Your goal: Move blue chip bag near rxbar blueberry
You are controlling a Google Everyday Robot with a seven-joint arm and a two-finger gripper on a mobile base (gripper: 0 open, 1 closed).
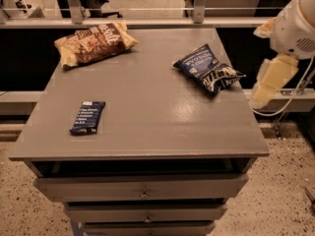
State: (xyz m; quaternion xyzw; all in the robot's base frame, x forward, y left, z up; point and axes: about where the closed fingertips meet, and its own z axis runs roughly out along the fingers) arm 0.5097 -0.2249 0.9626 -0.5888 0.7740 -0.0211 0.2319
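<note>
The blue chip bag (206,70) lies on the grey table top (147,107) at the back right, its black-and-white end pointing right. The rxbar blueberry (87,117), a small flat dark blue wrapper with white text, lies near the front left. They are far apart, about half a table's width. My gripper (273,80) hangs with the white arm off the table's right side, level with the chip bag and apart from it, holding nothing.
A larger tan-and-brown chip bag (93,42) lies at the back left corner. The table is a drawer cabinet with drawers (142,193) below the front edge. A railing (147,11) runs behind it. Speckled floor surrounds it.
</note>
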